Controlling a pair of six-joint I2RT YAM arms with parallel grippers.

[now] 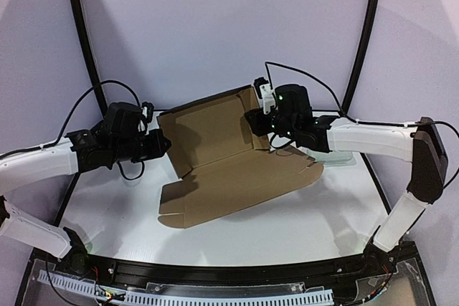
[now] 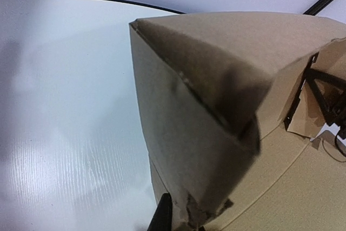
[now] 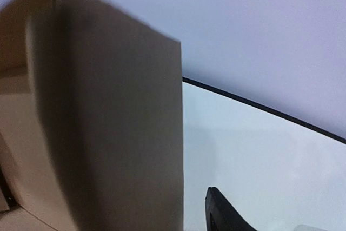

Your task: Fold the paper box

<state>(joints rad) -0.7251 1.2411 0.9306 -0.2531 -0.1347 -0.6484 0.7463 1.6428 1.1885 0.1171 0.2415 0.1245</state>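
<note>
A: Left end effector (image 1: 163, 145) first?
B: Closed down tight on the left edge of the paper box (image 1: 229, 170). In the wrist view, only one dark fingertip (image 2: 162, 216) at the bottom, right against the ragged lower corner of a raised flap (image 2: 205, 79).
A: Right end effector (image 1: 259, 125)?
B: Parted, not clamped. At the upper right corner of the box, beside the upright back panel (image 1: 211, 130). In its wrist view, one dark fingertip (image 3: 223, 217) apart from the panel's edge, with a strip of white desk (image 3: 259, 155) between. Other finger hidden behind the cardboard.
A: Box itself?
B: Brown cardboard, half formed, in the middle of the desk between the two arms. Back panel tilted up toward the far side. Front panel (image 1: 237, 184) flat, reaching toward the near edge, with a small tab at its near left corner and a notched right end. Left side flap folded up and inward, per the left wrist view.
A: Further out?
B: Left arm (image 1: 36, 166) stretched in from the left edge, right arm (image 1: 373, 137) from the right, both white-linked. Black cables (image 1: 93, 94) looped off both wrists. Behind, a pale curved backdrop (image 1: 215, 26) with two black hoops (image 1: 82, 41).
</note>
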